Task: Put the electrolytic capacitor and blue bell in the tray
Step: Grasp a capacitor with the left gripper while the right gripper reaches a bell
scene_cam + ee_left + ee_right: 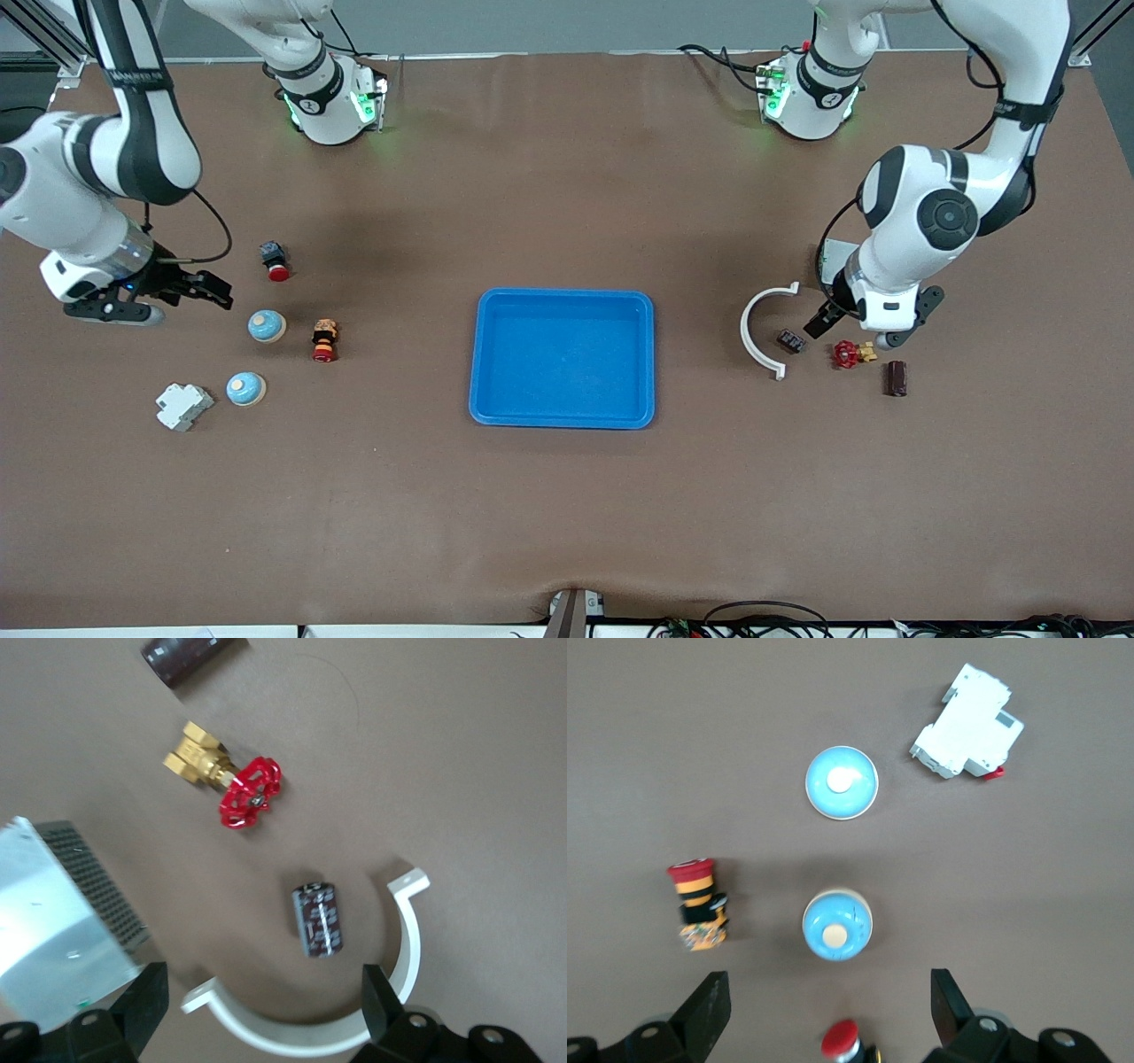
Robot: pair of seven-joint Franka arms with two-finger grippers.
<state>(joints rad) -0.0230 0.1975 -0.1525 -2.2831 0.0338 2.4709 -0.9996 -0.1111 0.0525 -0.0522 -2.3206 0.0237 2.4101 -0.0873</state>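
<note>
The bright blue tray (pixel 496 354) lies empty at the table's middle. Two blue bells (pixel 266 326) (pixel 245 388) sit toward the right arm's end; the right wrist view shows them too (pixel 837 926) (pixel 842 780). My right gripper (pixel 186 303) (pixel 830 1010) hangs open and empty above the table beside them. The small dark electrolytic capacitor (pixel 791 340) (pixel 317 919) lies inside the curve of a white clamp (pixel 760 330) (pixel 390 992). My left gripper (pixel 858 330) (pixel 263 1001) is open and empty, above the table by the capacitor and a red-handled valve (pixel 848 354) (pixel 239 788).
A dark brown cylinder (pixel 897 378) (pixel 186 656) lies by the valve. Toward the right arm's end lie a red push button (pixel 275 260) (pixel 842 1041), a red and yellow button (pixel 325 340) (pixel 698 904) and a white circuit breaker (pixel 183 406) (pixel 966 722).
</note>
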